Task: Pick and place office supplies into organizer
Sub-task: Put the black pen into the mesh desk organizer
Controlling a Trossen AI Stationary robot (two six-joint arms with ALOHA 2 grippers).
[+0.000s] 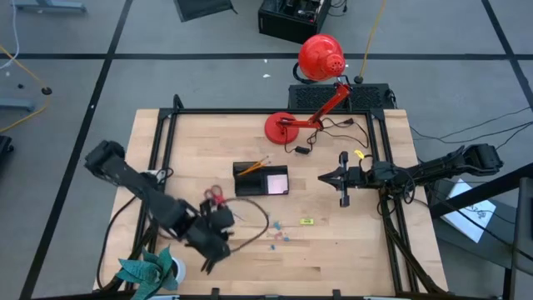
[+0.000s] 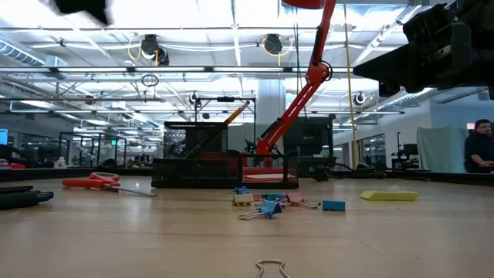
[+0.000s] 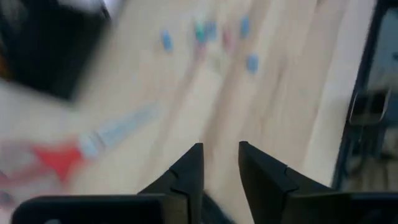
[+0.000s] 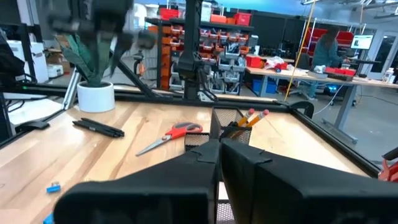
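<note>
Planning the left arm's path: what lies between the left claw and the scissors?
In the left wrist view, only bare wood separates the left claw, empty with a narrow gap, from the scissors.

Red-handled scissors (image 1: pixel 213 195), black mesh organizer (image 1: pixel 261 179), orange pencils (image 4: pixel 256 116).

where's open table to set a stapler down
Bare wood lies between the organizer and the table's far left corner, and along the near right edge. Crowded: scissors, left gripper and clips near front centre.
</note>
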